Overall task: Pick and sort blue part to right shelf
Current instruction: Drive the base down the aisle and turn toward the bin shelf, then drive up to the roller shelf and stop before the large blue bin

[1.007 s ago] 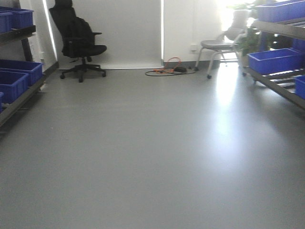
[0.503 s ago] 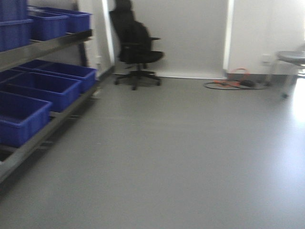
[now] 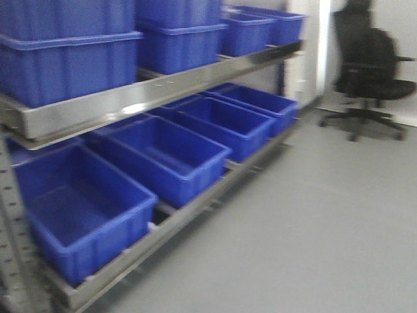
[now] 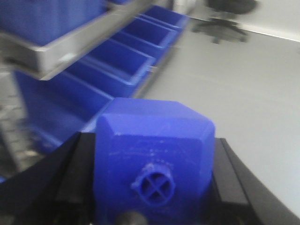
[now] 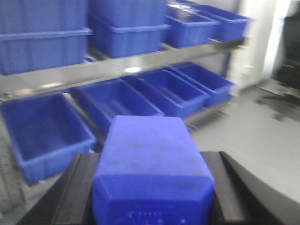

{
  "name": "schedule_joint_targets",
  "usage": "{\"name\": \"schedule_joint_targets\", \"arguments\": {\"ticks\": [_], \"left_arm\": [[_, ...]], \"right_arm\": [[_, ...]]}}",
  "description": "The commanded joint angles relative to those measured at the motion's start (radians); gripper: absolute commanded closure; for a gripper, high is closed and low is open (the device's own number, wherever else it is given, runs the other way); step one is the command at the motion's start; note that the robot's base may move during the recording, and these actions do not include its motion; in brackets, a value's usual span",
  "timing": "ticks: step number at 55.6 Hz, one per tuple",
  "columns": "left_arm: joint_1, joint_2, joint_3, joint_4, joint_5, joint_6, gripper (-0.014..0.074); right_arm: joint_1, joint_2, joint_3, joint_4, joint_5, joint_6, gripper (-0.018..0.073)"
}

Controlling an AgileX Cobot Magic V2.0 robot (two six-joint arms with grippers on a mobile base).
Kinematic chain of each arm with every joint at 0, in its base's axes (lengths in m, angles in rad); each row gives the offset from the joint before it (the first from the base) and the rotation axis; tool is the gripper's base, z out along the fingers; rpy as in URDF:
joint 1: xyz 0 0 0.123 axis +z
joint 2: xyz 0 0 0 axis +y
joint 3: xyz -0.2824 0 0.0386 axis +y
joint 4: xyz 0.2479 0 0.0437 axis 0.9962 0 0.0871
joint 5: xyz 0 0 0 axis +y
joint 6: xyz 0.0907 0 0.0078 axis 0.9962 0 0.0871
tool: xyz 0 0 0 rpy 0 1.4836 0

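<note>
On the left stands a grey steel rack (image 3: 163,88) with two tiers of open blue bins (image 3: 176,156) – the frame is blurred. Grey floor (image 3: 313,228) stretches to the right, and a black office chair (image 3: 371,72) sits at the far right by the wall. The left pincer (image 4: 154,187) is closed on a blue part (image 4: 154,140), black fingers (image 4: 77,178) pressed to both its sides. The right pincer (image 5: 152,192) grips a second blue part (image 5: 150,150) the same way – both are carried in the air, facing the rack's bins.
</note>
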Motion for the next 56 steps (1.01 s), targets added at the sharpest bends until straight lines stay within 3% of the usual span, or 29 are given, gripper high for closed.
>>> {"name": "schedule_joint_targets", "arguments": {"ticks": [1, 56], "left_arm": [[0.003, 0.017, -0.033, -0.012, -0.09, -0.008, 0.0336], [0.003, 0.017, -0.033, -0.012, -0.09, -0.008, 0.0336]], "right_arm": [[-0.001, 0.02, -0.028, -0.027, -0.09, -0.008, 0.0437], [-0.001, 0.02, -0.028, -0.027, -0.09, -0.008, 0.0437]]}}
